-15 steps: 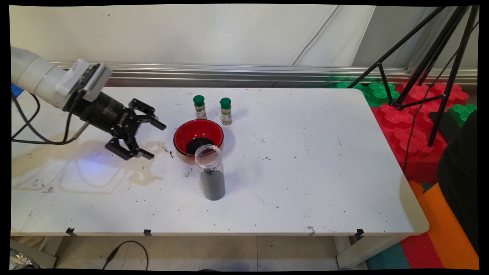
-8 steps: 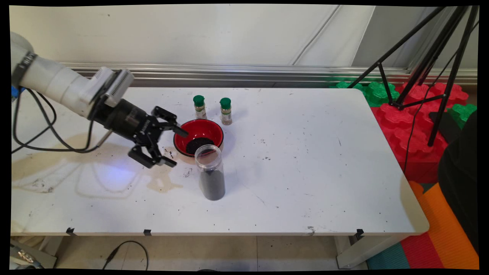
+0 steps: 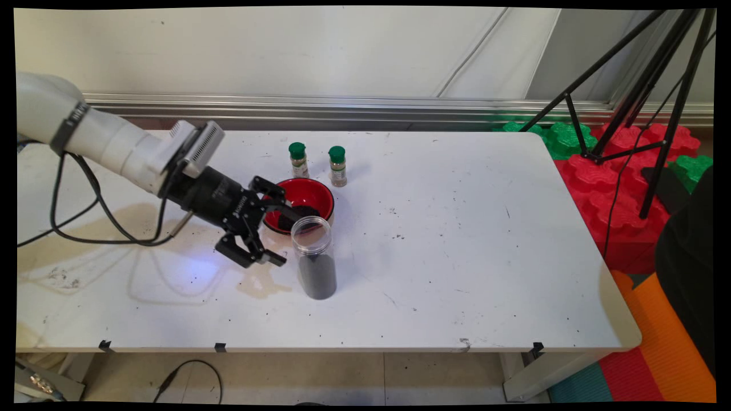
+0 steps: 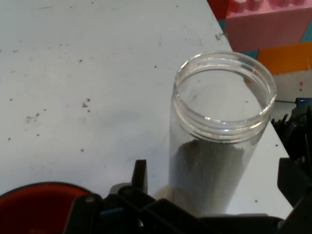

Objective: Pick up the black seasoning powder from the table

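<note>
On the white table [image 3: 457,257] I count one clear jar [image 3: 314,262], one red bowl [image 3: 311,197] and two small green-capped spice bottles [image 3: 297,160] [image 3: 337,165] standing side by side behind the bowl. The jar is upright and lidless, its lower part filled with dark grains; it stands just in front of the bowl, which holds a heap of what looks like the same dark stuff. The black gripper [image 3: 285,237] hangs just left of the jar with its fingers spread wide, one over the bowl's near rim, the other low beside the jar. In the hand view the jar [image 4: 219,141] rises between the fingers [image 4: 140,175], untouched as far as I can tell.
</note>
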